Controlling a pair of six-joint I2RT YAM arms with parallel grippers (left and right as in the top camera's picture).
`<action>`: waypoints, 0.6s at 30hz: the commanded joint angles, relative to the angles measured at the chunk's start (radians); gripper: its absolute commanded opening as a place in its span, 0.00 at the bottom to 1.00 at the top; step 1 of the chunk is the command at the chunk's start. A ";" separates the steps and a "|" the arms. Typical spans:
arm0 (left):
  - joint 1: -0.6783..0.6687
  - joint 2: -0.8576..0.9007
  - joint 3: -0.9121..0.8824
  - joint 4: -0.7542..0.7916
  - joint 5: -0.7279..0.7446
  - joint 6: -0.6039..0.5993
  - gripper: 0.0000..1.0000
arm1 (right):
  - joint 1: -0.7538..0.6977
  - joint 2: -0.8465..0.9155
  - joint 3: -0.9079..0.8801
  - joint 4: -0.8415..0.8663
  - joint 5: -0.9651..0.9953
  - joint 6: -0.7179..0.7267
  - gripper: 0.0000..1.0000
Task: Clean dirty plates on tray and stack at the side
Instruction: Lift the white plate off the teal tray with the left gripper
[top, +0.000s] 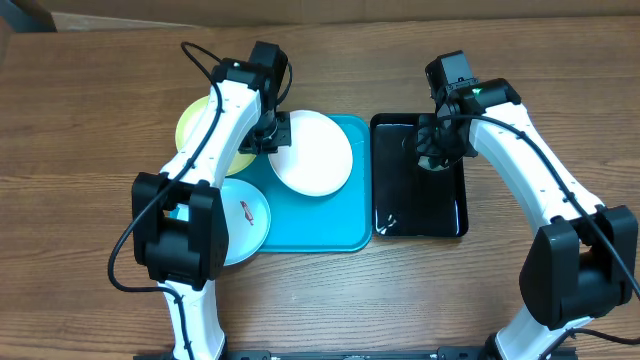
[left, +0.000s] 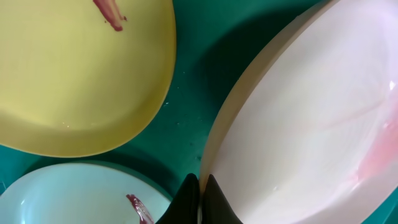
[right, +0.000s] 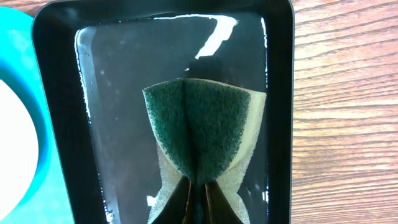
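Observation:
The white plate is held up over the back of the turquoise tray. My left gripper is shut on its left rim; in the left wrist view the fingers pinch the rim of the white plate, which bears a faint pink smear. The yellow-green plate with a red smear lies at the tray's back left, partly under my arm. The pale blue plate with a red smear lies front left. My right gripper is shut on a green sponge.
A glossy black tray with a film of water stands right of the turquoise tray; the sponge hangs over it. Bare wooden table lies left, right and in front. The turquoise tray's rim shows in the right wrist view.

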 joint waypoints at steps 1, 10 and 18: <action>-0.006 0.008 0.090 -0.027 -0.012 0.027 0.04 | -0.011 -0.063 0.037 0.002 -0.040 -0.013 0.04; -0.026 0.008 0.334 -0.145 0.010 0.031 0.04 | -0.109 -0.089 0.046 0.005 -0.246 -0.035 0.04; -0.133 0.008 0.375 -0.096 -0.079 0.033 0.04 | -0.204 -0.089 0.046 -0.019 -0.348 -0.087 0.04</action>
